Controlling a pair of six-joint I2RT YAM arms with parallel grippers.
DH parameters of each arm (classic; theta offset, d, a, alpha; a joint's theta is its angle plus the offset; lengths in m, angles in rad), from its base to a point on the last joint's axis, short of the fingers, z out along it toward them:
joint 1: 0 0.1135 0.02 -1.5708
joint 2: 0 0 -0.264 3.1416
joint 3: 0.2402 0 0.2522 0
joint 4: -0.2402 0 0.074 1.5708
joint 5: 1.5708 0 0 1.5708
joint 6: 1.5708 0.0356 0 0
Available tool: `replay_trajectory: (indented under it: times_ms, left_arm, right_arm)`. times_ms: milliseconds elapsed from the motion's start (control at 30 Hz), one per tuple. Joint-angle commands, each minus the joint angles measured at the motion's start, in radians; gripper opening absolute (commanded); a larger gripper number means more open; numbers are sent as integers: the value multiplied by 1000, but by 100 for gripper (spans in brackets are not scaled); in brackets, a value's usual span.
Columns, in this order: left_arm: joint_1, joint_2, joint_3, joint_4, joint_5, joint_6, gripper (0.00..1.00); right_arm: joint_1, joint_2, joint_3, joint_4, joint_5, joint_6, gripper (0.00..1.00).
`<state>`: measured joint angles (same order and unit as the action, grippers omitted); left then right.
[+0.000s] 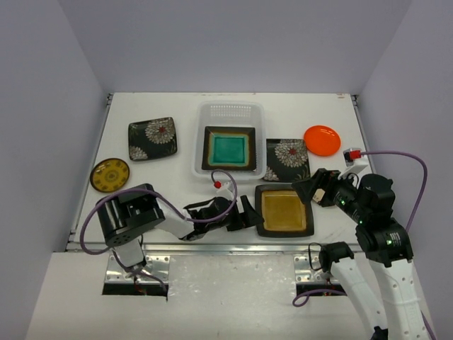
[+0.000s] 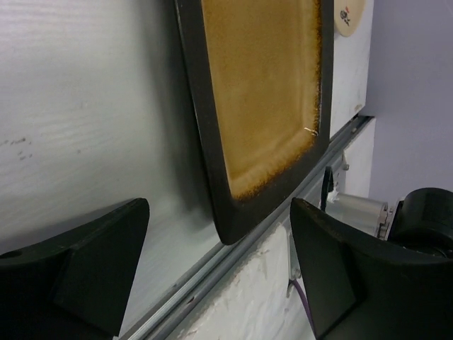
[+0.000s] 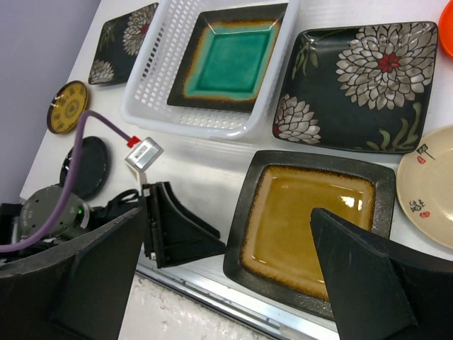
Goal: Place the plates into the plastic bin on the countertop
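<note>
The plastic bin (image 1: 204,120) stands mid-table with the teal square plate (image 1: 228,149) lying in it. The amber square plate (image 1: 284,210) lies by the front rail. My left gripper (image 2: 219,273) is open and low on the countertop (image 1: 177,184), with the amber plate's near corner (image 2: 233,219) just between its jaws, touching neither finger. My right gripper (image 3: 226,276) hovers open over the same plate (image 3: 311,219). Flowered black plates (image 1: 152,139) (image 1: 287,159) flank the bin. The orange plate (image 1: 322,139) is at the right and the yellow plate (image 1: 110,175) at the left.
A beige round plate (image 3: 432,184) lies right of the amber one, hidden under my right arm in the top view. A black round plate (image 3: 85,166) sits partly behind my left arm. The metal rail (image 2: 212,273) runs under my left gripper. Purple cables trail from both wrists.
</note>
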<state>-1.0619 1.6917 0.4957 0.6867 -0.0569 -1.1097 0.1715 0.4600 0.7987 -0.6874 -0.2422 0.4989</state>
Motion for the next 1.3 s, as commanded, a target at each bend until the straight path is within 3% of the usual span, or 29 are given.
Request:
replay_trajectory:
  times_ms: [0,200,567,767,833,1000,1267]
  left_arm:
    - [44,72,38,131,40,-15,71]
    - [107,171,49,179,141,-18,40]
    - [112,300,94,281,242,-39,31]
    - [112,310,87,298,233,-44,8]
    - [111,296,78,303,233,-44,1]
    - [84,195,44,305,229,-45,0]
    - [43,-161,-26,157,153,-39,0]
  right_arm:
    - [-4,-4,49,6,-6,-14,99]
    - [-4,6,60,9,-31,-22,99]
    - [-4,8,57,19,-46,-18,99]
    - [-4,3,63,17,-48,-19,99]
    - [-3,1,63,17,-49,-18,99]
    - [-4,-1,64,19,-49,-18,99]
    - [-4,-3,68,20,-40,-17,99]
